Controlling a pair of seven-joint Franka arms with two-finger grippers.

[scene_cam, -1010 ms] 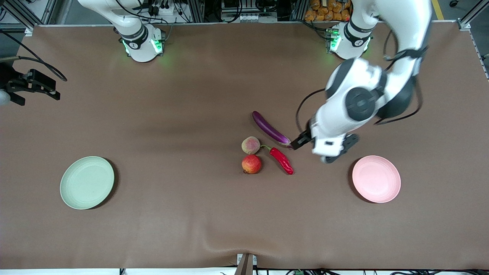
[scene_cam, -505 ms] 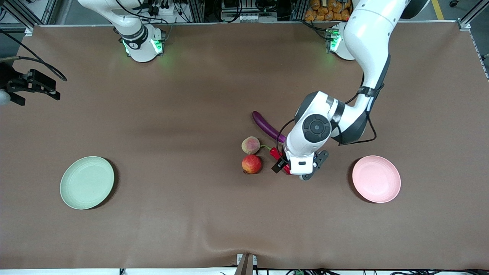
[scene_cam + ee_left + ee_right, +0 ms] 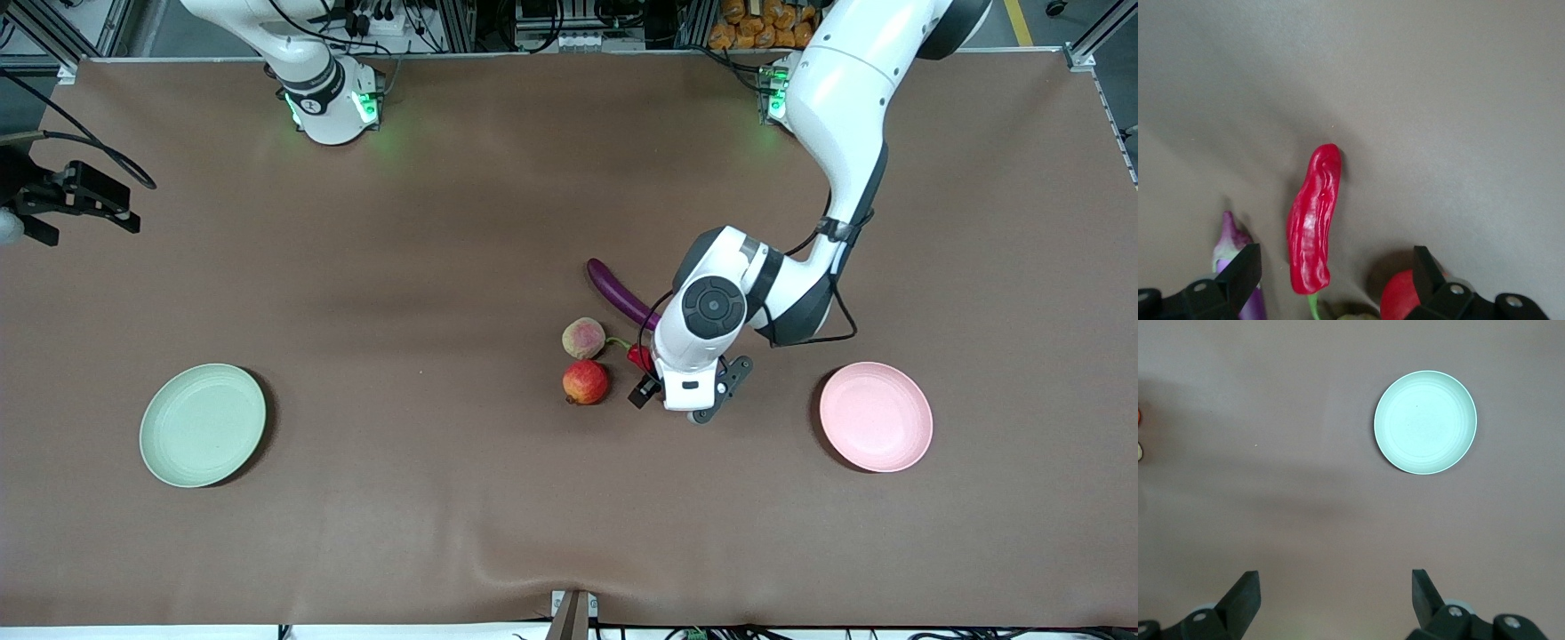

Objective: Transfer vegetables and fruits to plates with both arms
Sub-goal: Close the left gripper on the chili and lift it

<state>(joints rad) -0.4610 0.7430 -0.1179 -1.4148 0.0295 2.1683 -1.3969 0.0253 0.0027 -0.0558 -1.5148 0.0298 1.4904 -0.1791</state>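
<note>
My left gripper (image 3: 656, 382) is open and low over the red chili pepper (image 3: 637, 356). In the left wrist view the chili (image 3: 1313, 220) lies lengthwise between the open fingers of the gripper (image 3: 1335, 268), untouched. The purple eggplant (image 3: 616, 291) lies just farther from the camera; its end also shows in the left wrist view (image 3: 1230, 239). The red-orange fruit (image 3: 585, 381) and the pale green fruit (image 3: 583, 338) sit beside the chili, toward the right arm's end. My right gripper (image 3: 82, 206) waits open and empty, high over the right arm's end (image 3: 1335, 588).
The pink plate (image 3: 876, 416) lies empty toward the left arm's end. The mint green plate (image 3: 203, 425) lies empty toward the right arm's end and shows in the right wrist view (image 3: 1425, 422). Brown cloth covers the table (image 3: 444, 267).
My left arm has swung from beside the eggplant's end to over the chili and come lower. The right arm and all the produce have not moved.
</note>
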